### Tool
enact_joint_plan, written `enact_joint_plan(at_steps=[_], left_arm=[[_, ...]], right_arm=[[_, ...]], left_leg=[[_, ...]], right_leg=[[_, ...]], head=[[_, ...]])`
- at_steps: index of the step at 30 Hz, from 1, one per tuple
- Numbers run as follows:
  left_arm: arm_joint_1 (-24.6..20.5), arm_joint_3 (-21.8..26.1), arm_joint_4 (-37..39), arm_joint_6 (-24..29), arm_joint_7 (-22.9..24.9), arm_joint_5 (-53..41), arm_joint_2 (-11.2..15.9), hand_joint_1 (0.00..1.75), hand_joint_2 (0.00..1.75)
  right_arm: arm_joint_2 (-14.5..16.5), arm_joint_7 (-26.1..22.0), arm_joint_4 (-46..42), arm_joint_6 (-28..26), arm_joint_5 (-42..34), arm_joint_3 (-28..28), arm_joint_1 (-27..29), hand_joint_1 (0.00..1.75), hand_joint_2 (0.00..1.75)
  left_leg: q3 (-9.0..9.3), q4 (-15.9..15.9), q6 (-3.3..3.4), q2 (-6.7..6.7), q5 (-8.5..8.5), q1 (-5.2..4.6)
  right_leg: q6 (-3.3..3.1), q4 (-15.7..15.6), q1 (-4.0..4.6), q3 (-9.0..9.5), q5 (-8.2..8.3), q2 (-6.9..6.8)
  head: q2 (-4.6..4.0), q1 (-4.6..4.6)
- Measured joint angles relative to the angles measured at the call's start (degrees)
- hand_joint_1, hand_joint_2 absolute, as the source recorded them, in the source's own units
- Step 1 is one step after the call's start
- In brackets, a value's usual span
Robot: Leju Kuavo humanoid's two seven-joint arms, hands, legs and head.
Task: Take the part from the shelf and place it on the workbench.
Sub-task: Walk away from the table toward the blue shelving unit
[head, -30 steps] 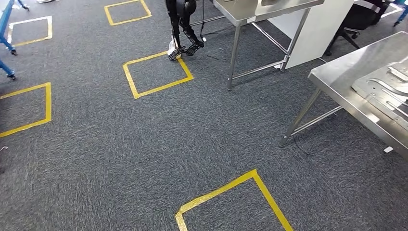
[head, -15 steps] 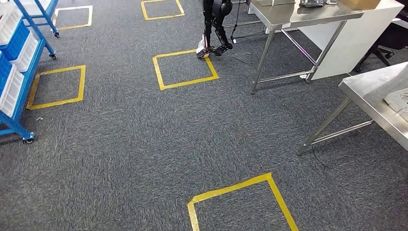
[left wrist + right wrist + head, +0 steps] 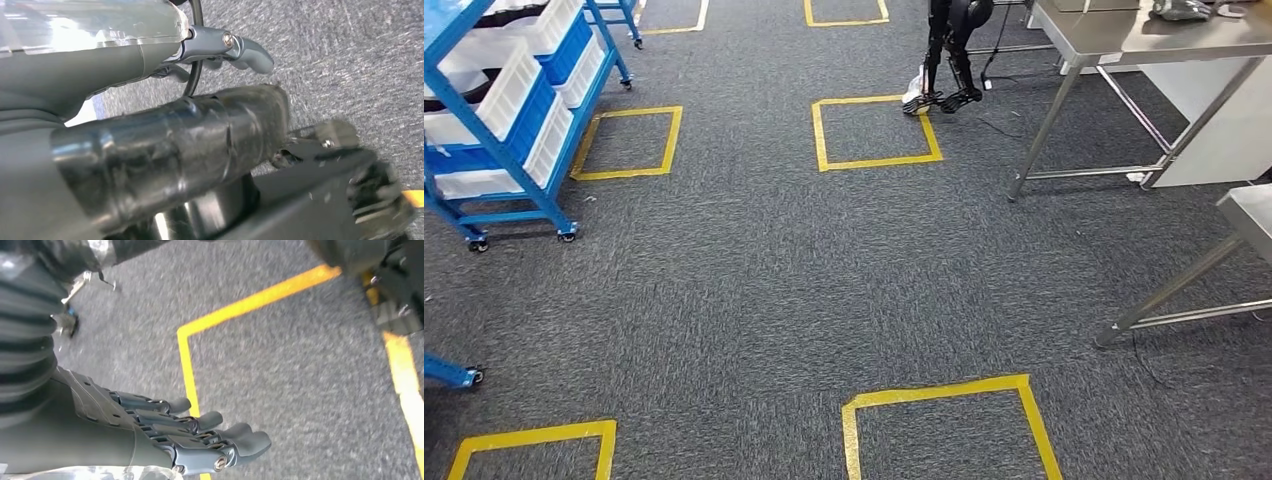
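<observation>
Your view has swung left vs a sec ago: the blue shelf (image 3: 499,110) w/ white bins (image 3: 484,85) is now in frame at far left, and the steel surface (image 3: 1249,215) has slid to the right edge, so you're turning toward pickup, not yet there. Part is presumably in one of those bins, can't tell which. Right hand (image 3: 200,440) hangs over carpet, fingers loosely apart, holding nothing; left hand (image 3: 220,47) also looks empty, though its spread isn't clear.
</observation>
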Motion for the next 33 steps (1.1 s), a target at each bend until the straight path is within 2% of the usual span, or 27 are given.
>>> enact_joint_plan(at_steps=[1, 2, 3, 4, 6, 7, 8, 9, 11, 12, 13, 15, 16, 17, 18, 19, 20, 22, 23, 24, 26, 27, 29, 30, 31, 32, 33], left_arm=[[0.0, 0.2, 0.0, 0.0, -0.3, 0.4, 0.0, 0.00, 0.00], [0.1, 0.5, 0.0, 0.0, -0.5, 0.8, 0.0, 0.00, 0.00], [0.1, 0.8, 0.0, 0.0, -0.7, 1.2, 0.0, 0.00, 0.00], [0.2, 1.1, 0.0, -0.1, -1.0, 1.7, 0.0, 0.00, 0.00], [0.2, 1.8, 0.0, -0.2, -1.4, 2.5, 0.0, 0.00, 0.00], [0.2, 2.0, 0.0, -0.2, -1.6, 2.8, -0.1, 0.00, 0.00], [0.2, 2.3, 0.0, 0.0, -1.8, 2.9, -0.1, 0.00, 0.00], [0.2, 2.5, 0.0, 0.4, -1.9, 3.0, -0.1, 0.00, 0.00], [0.5, 2.7, 0.0, 1.6, -2.3, 3.0, -0.1, 0.00, 0.00], [0.5, 2.7, 0.0, 2.1, -2.6, 2.9, -0.1, 0.00, 0.00], [0.5, 2.8, 0.0, 2.5, -2.8, 2.9, -0.1, 0.00, 0.00], [0.3, 2.8, 0.0, 2.9, -3.1, 2.8, -0.1, 0.00, 0.00], [0.3, 2.8, 0.0, 3.0, -3.2, 2.7, -0.2, 0.00, 0.00], [0.3, 2.8, 0.0, 3.1, -3.3, 2.6, -0.2, 0.00, 0.00], [0.4, 2.8, 0.0, 3.1, -3.3, 2.6, -0.2, 0.00, 0.00], [0.4, 2.8, 0.0, 3.2, -3.3, 2.5, -0.2, 0.00, 0.00], [0.4, 2.8, 0.0, 3.2, -3.3, 2.4, -0.2, 0.00, 0.00], [0.4, 2.8, 0.0, 3.4, -3.2, 2.2, -0.3, 0.00, 0.00], [0.4, 2.8, 0.0, 3.6, -3.1, 2.2, -0.3, 0.00, 0.00], [0.5, 2.8, 0.0, 3.8, -3.0, 2.2, -0.3, 0.00, 0.00], [0.7, 2.8, 0.0, 4.2, -2.7, 2.3, -0.3, 0.00, 0.00], [0.9, 2.9, 0.0, 4.4, -2.6, 2.4, -0.3, 0.00, 0.00], [1.0, 2.9, 0.0, 4.8, -2.5, 2.6, -0.3, 0.00, 0.00], [1.0, 3.0, 0.0, 4.9, -2.5, 2.6, -0.3, 0.00, 0.00], [1.0, 3.0, 0.0, 5.0, -2.5, 2.6, -0.3, 0.00, 0.00], [1.0, 3.0, 0.0, 5.0, -2.4, 2.7, -0.3, 0.00, 0.00], [1.0, 3.0, 0.0, 5.0, -2.4, 2.8, -0.3, 0.00, 0.00]], right_arm=[[0.0, -0.1, 0.0, -0.7, 0.3, 0.0, 0.1, 0.00, 1.75], [0.0, -0.1, 0.0, -1.3, 0.5, 0.0, 0.1, 0.00, 1.75], [0.0, 0.0, 0.1, -1.9, 0.7, 0.0, 0.2, 0.00, 1.75], [0.0, 0.0, 0.1, -2.5, 0.7, 0.0, 0.2, 0.00, 1.75], [0.0, 0.0, 0.1, -3.8, 0.8, 0.0, 0.2, 0.00, 0.87], [0.0, 0.0, 0.1, -4.5, 0.8, 0.0, 0.2, 0.00, 0.44], [0.1, -0.1, 0.1, -5.2, 0.7, 0.0, 0.2, 0.00, 0.00], [0.1, -0.1, 0.1, -5.8, 0.7, 0.0, 0.1, 0.00, 0.00], [0.3, -0.2, 0.1, -6.7, 0.3, 0.0, -0.1, 0.00, 0.00], [0.3, -0.2, 0.1, -7.0, 0.1, 0.0, -0.2, 0.00, 0.00], [0.4, -0.2, 0.1, -7.0, -0.1, 0.0, -0.2, 0.00, 0.00], [0.4, -0.2, 0.1, -7.1, -0.4, 0.0, 0.0, 0.00, 0.00], [0.4, -0.2, 0.1, -6.8, -0.7, 0.0, 0.2, 0.00, 0.00], [0.5, -0.1, 0.2, -6.4, -1.2, -0.1, 0.4, 0.00, 0.00], [0.4, -0.1, 0.3, -5.9, -2.1, -0.3, 0.6, 0.00, 0.00], [0.3, -0.3, 0.3, -5.1, -3.3, -0.7, 0.8, 0.00, 0.00], [0.2, -0.5, 0.4, -4.5, -4.5, -1.2, 1.0, 0.00, 0.00], [-0.4, -0.8, 0.6, -4.0, -7.0, -2.5, 1.3, 0.00, 0.00], [-0.8, -0.7, 0.8, -4.1, -8.1, -3.3, 1.5, 0.00, 0.00], [-1.2, -0.5, 0.9, -4.3, -9.3, -4.2, 1.5, 0.00, 0.00], [-1.9, 0.3, 1.0, -4.4, -11.8, -6.6, 1.5, 0.00, 0.00], [-2.2, 0.7, 1.0, -4.4, -12.9, -7.8, 1.5, 0.00, 0.00], [-2.8, 1.1, 1.1, -4.4, -14.5, -9.8, 1.7, 0.00, 0.00], [-3.1, 1.2, 1.1, -4.4, -14.9, -10.6, 1.8, 0.00, 0.00], [-3.4, 1.2, 1.1, -4.4, -15.1, -11.3, 1.9, 0.00, 0.00], [-3.6, 1.3, 1.2, -4.4, -15.3, -11.9, 2.0, 0.00, 0.00], [-3.8, 1.4, 1.3, -4.5, -15.5, -12.4, 2.1, 0.00, 0.00]], left_leg=[[-1.49, 3.4, -0.32, 0.42, -1.36, 0.31], [-2.26, 5.4, -0.62, 0.67, -1.75, 0.62], [-1.91, 5.1, -0.89, 0.91, -0.99, 0.92], [-0.45, 2.8, -1.10, 1.32, 0.58, 1.16], [4.18, -5.0, -1.23, 3.56, 3.72, 1.27], [5.80, -7.9, -0.99, 4.58, 4.58, 1.09], [6.69, -9.6, -0.61, 5.29, 4.72, 0.86], [6.73, -10.1, -0.12, 5.19, 4.54, 0.58], [6.60, -10.7, 0.94, 4.06, 4.61, 0.57], [6.70, -11.1, 1.46, 3.46, 4.88, 0.65], [6.84, -11.4, 1.94, 2.87, 5.19, 0.77], [6.79, -11.7, 2.55, 1.64, 5.59, 0.73], [6.64, -11.6, 2.68, 0.91, 5.67, 0.60], [6.55, -11.5, 2.73, 0.13, 5.69, 0.46], [6.50, -11.3, 2.75, -0.68, 5.68, 0.35], [6.49, -11.2, 2.73, -1.50, 5.65, 0.28], [6.50, -11.0, 2.68, -2.28, 5.60, 0.25], [6.33, -10.6, 2.44, -3.61, 5.46, 0.20], [6.12, -10.5, 2.22, -4.13, 5.45, 0.18], [5.90, -10.4, 1.96, -4.55, 5.47, 0.17], [5.55, -10.4, 1.33, -5.16, 5.59, 0.14], [5.37, -10.2, 1.07, -4.60, 5.36, 0.10], [3.85, -7.1, 0.58, -2.03, 3.25, 0.02], [2.38, -3.9, 0.40, -0.55, 1.45, 0.13], [0.50, -0.1, 0.20, 0.25, -0.41, 0.28], [-1.17, 3.3, 0.05, 0.57, -1.71, 0.44], [-2.16, 5.4, -0.07, 0.77, -2.12, 0.57]], right_leg=[[0.00, 0.1, 0.04, -0.20, 0.01, -0.81], [0.03, 0.2, 0.04, -0.36, 0.02, -1.58], [0.10, 0.3, 0.00, -0.48, 0.00, -2.31], [0.21, 0.4, -0.06, -0.56, -0.06, -3.00], [0.70, 0.8, -0.07, -0.60, -0.34, -4.23], [1.05, 1.0, -0.02, -0.56, -0.49, -4.77], [1.44, 1.2, 0.06, -0.48, -0.63, -5.28], [1.84, 1.2, 0.08, -0.40, -0.68, -5.81], [2.67, 1.3, -0.04, -0.09, -0.86, -6.43], [3.01, 1.9, -0.18, -0.25, -1.44, -5.62], [3.26, 3.6, -0.29, -0.93, -2.68, -4.16], [3.43, 10.5, -0.41, -4.16, -6.55, -0.75], [3.43, 14.4, -0.40, -6.14, -8.16, 0.09], [3.38, 17.2, -0.37, -7.62, -8.78, 0.42], [3.26, 17.9, -0.33, -8.19, -8.17, 0.56], [3.08, 16.2, -0.29, -7.66, -6.45, 0.71], [2.85, 12.7, -0.26, -6.26, -4.10, 1.03], [2.44, 5.2, -0.19, -3.20, -0.67, 2.91], [2.35, 3.1, -0.13, -2.41, 0.04, 3.61], [2.29, 2.3, -0.03, -2.18, 0.10, 4.06], [2.06, 2.1, -0.04, -2.24, 0.30, 3.30], [1.81, 1.8, -0.16, -2.14, 0.46, 2.82], [1.21, 1.2, -0.44, -1.94, 0.77, 1.64], [1.02, 1.1, -0.37, -1.89, 0.80, 0.96], [0.87, 1.1, -0.29, -1.90, 0.76, 0.22], [0.80, 1.1, -0.22, -1.93, 0.71, -0.55], [0.77, 1.1, -0.18, -1.93, 0.65, -1.33]], head=[[0.00, 0.01], [0.00, -0.01], [0.00, -0.01], [0.00, -0.01], [0.00, -0.02], [0.00, 0.05], [0.00, 0.08], [0.00, 0.14], [0.00, 0.18], [0.00, 0.18], [0.00, 0.19], [0.00, 0.20], [0.00, 0.22], [0.00, 0.21], [0.00, 0.21], [0.00, 0.21], [0.00, 0.21], [0.00, 0.20], [0.00, 0.20], [0.00, 0.20], [0.00, 0.21], [0.00, 0.19], [0.00, 0.13], [0.00, 0.10], [0.00, 0.10], [0.00, 0.10], [0.00, 0.10]])
